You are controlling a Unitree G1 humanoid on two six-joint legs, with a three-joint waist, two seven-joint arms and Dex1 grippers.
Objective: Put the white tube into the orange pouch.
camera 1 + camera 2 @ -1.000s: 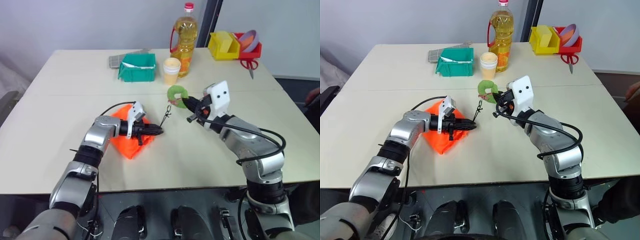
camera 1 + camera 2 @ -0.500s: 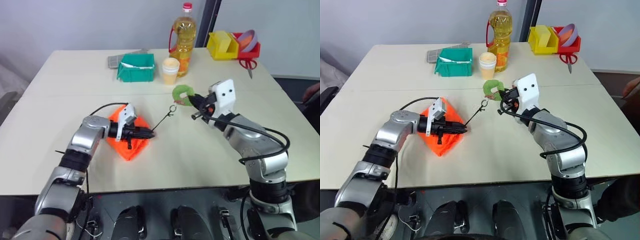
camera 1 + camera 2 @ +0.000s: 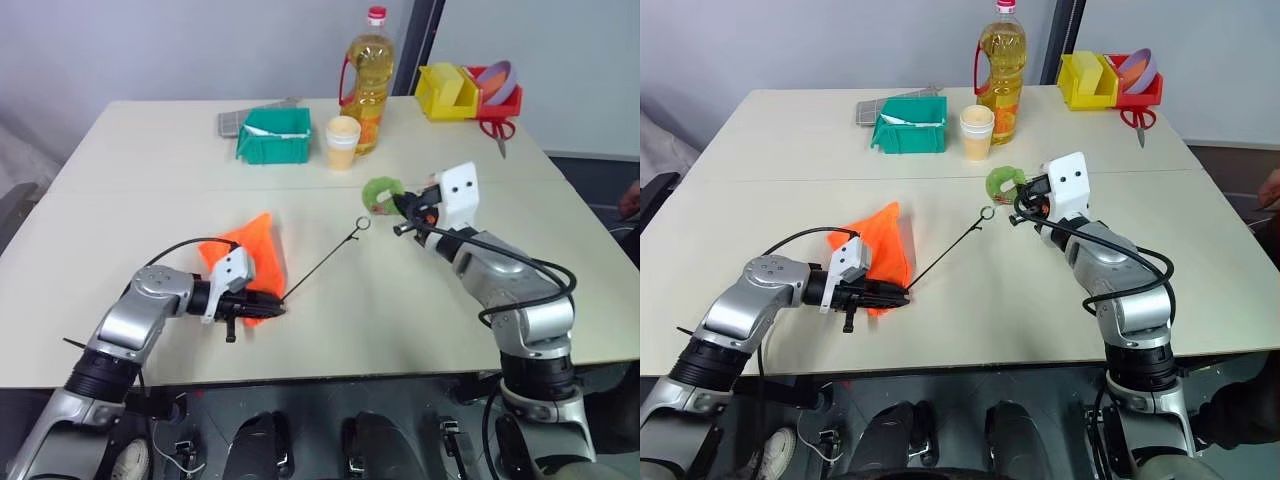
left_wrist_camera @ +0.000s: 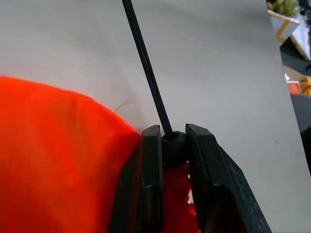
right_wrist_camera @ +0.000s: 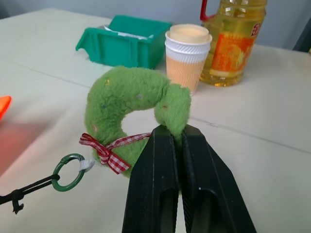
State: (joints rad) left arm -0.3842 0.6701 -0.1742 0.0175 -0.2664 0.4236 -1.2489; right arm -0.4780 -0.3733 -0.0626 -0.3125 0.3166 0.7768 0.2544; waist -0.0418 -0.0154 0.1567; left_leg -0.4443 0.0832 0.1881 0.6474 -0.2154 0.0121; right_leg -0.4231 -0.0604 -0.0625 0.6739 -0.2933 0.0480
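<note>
The orange pouch [image 3: 255, 255] lies on the table near its front left. My left gripper [image 3: 272, 308] is shut on the black cord bead [image 4: 173, 142] at the pouch's mouth. From there the thin black cord [image 3: 320, 263] runs taut up to a small green ring [image 3: 361, 222]. That ring hangs from a fuzzy green round tag [image 5: 126, 97] tied with a red checked ribbon. My right gripper [image 5: 176, 130] is shut on the tag, held above the table's middle right. The white tube is hidden.
At the back stand a green bin [image 3: 273, 135], a grey tray [image 3: 232, 121], a paper cup [image 3: 343, 141] and a tall oil bottle [image 3: 368, 75]. Yellow [image 3: 447, 90] and red bins [image 3: 510, 100] with scissors [image 3: 497, 130] sit back right.
My left gripper has pulled the pouch a little toward the front and to the left along the table. The right gripper carried the green tag to the right, and the cord between them has drawn straight.
</note>
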